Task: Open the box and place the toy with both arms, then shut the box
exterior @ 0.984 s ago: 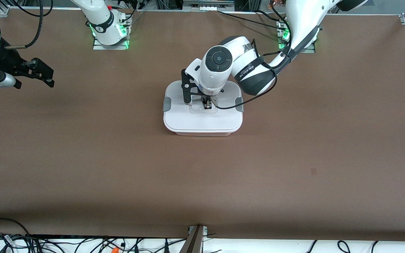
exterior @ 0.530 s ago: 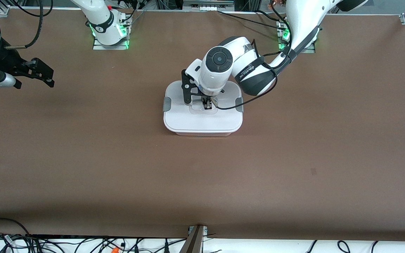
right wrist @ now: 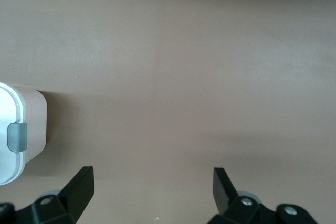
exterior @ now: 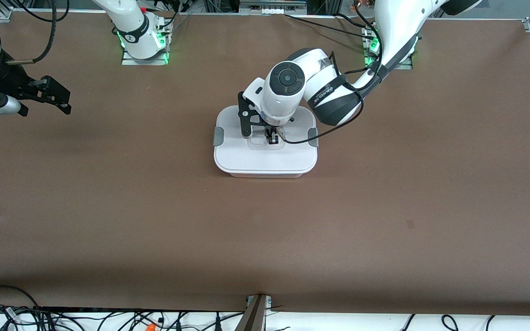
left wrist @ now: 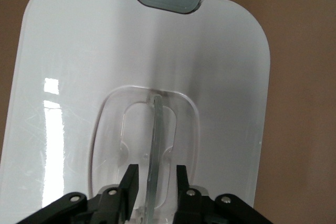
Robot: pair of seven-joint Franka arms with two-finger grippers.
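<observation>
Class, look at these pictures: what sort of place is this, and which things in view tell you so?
Most likely a robotics lab test bench. Two bolted-down white arms work over a brown table, the left gripper at the box handle, the right gripper waiting open; loose cables line the edge.

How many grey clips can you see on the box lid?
2: one grey clip on the white lid edge toward the right arm's end, the other clip on the edge toward the left arm's end. None seems hidden.

No readable text; left arm (exterior: pixel 334 94) band lettering illegible.
</observation>
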